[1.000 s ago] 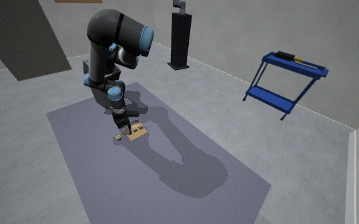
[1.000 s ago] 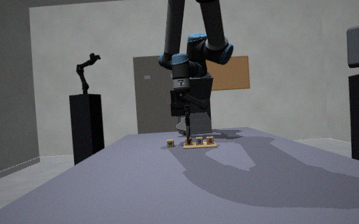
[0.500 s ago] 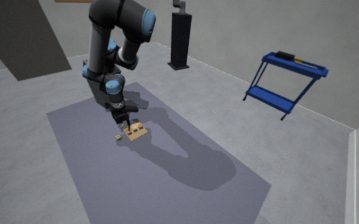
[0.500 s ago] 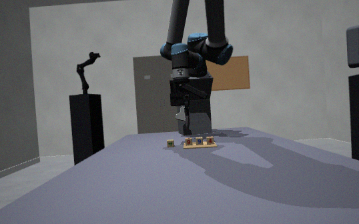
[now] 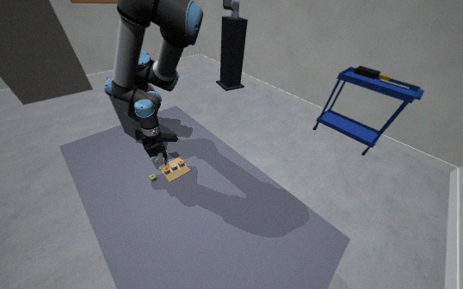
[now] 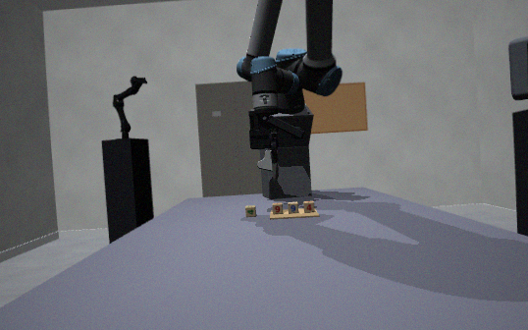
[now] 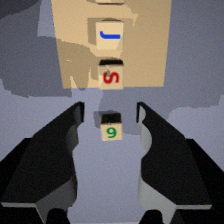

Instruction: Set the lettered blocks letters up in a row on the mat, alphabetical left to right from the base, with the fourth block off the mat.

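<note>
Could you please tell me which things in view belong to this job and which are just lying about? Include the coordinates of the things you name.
Part of the job:
- gripper (image 5: 161,160) (image 6: 269,169) (image 7: 110,103)
- mat (image 5: 174,178) (image 6: 295,215) (image 7: 150,60)
- J block (image 5: 174,167) (image 6: 292,207) (image 7: 109,35)
- S block (image 5: 167,171) (image 6: 277,208) (image 7: 111,78)
- third block on the mat (image 5: 182,162) (image 6: 308,206)
- block off the mat (image 5: 152,177) (image 6: 250,211) (image 7: 111,132)

Just about:
- blue cart (image 5: 348,126)
- wall board (image 6: 337,108)
- small black arm (image 6: 121,110)
- grey arm on the right (image 6: 520,69)

A blue cart (image 5: 362,87) stands near a wall (image 5: 405,64), an orange board (image 6: 340,108) behind.
</note>
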`<state>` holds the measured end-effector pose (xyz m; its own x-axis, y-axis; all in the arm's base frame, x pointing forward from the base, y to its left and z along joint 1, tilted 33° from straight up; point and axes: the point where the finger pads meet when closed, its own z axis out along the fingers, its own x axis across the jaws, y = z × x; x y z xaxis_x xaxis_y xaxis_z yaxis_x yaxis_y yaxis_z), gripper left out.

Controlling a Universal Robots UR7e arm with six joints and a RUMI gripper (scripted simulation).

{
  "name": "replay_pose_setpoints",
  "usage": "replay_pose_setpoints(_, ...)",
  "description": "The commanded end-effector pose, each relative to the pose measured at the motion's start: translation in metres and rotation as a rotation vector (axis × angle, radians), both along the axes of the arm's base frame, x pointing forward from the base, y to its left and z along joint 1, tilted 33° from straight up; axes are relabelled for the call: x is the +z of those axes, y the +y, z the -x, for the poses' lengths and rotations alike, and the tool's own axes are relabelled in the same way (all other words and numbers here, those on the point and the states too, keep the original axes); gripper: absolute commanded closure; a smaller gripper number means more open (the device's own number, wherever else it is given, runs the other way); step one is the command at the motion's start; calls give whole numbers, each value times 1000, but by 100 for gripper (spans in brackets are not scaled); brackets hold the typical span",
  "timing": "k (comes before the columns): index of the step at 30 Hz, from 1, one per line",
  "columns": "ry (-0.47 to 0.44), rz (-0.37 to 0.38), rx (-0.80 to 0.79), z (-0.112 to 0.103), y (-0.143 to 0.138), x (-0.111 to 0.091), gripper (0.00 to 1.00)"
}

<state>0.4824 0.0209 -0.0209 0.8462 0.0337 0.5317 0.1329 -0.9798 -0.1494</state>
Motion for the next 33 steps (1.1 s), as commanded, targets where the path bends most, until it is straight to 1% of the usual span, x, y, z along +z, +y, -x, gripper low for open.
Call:
replay_pose_setpoints(1, 1, -1, 1, 1, -1, 2, 0)
replay_pose_setpoints(23, 2, -1, 1, 1, 0, 2, 0)
replay_pose_setpoints(33, 4, -2, 1, 5, -1, 5, 0)
